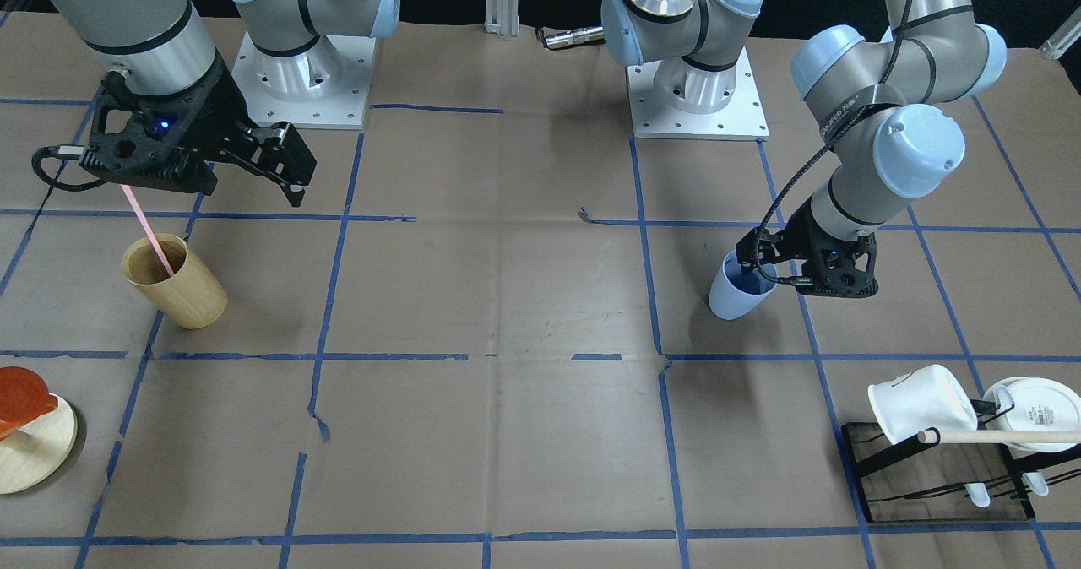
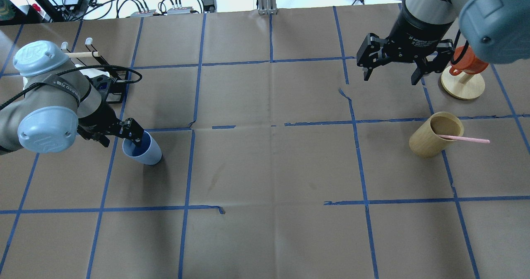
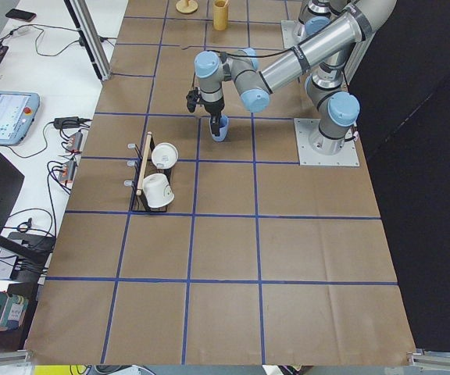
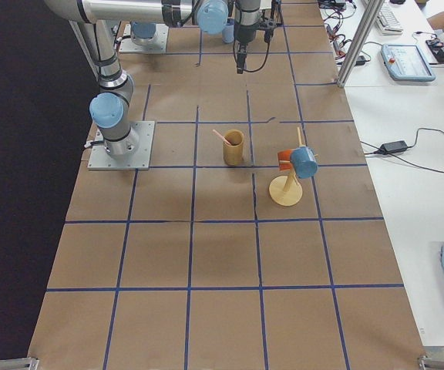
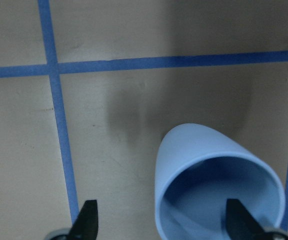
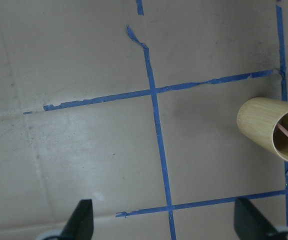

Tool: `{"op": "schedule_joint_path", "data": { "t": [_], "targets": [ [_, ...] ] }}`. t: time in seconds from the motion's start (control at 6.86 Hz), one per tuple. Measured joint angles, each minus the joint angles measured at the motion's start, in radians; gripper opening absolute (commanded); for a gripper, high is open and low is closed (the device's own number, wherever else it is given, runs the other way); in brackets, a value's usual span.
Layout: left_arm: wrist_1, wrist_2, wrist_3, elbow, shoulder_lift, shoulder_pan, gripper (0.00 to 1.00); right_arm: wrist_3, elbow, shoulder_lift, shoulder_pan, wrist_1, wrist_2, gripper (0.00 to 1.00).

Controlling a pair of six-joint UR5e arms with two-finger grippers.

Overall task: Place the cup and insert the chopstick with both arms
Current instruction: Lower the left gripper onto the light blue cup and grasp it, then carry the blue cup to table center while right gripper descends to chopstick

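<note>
The light-blue cup [image 1: 730,299] stands upright on the table on my left side; it also shows in the overhead view [image 2: 149,152] and the left wrist view [image 5: 194,150]. My left gripper [image 2: 118,137] is open at the cup's rim: one fingertip [image 5: 236,220] is inside the cup, the other [image 5: 89,220] outside, with the cup's wall between them. The pale-pink chopstick [image 2: 468,139] leans in the tan wooden cup [image 2: 426,142] on my right side. My right gripper [image 2: 391,80] is open and empty, above the table beside the wooden cup [image 6: 264,125].
A black rack [image 1: 878,459] with white mugs [image 1: 920,400] and a wooden dowel [image 1: 996,436] stands beyond my left arm. A wooden mug tree [image 2: 463,88] with an orange mug [image 2: 466,63] stands near my right gripper. Blue tape lines grid the brown table.
</note>
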State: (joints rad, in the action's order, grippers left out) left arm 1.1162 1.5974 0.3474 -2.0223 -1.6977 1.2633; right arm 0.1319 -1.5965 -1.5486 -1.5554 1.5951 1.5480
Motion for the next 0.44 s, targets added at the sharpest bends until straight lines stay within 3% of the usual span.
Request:
{"op": "schedule_joint_path", "data": {
  "t": [0.15,0.29,0.44],
  "targets": [
    [-0.009,-0.001,-0.009,-0.002,-0.006,0.000,0.10,-0.024,0.000,0.001,0.002,-0.003,0.003,1.00],
    [-0.014,-0.003,-0.017,-0.004,-0.011,0.000,0.00,-0.091,-0.002,0.002,0.010,-0.007,0.007,1.00],
    [-0.017,-0.005,-0.024,-0.004,-0.014,0.000,0.00,-0.190,-0.012,0.005,0.040,-0.012,0.009,1.00]
  ]
}}
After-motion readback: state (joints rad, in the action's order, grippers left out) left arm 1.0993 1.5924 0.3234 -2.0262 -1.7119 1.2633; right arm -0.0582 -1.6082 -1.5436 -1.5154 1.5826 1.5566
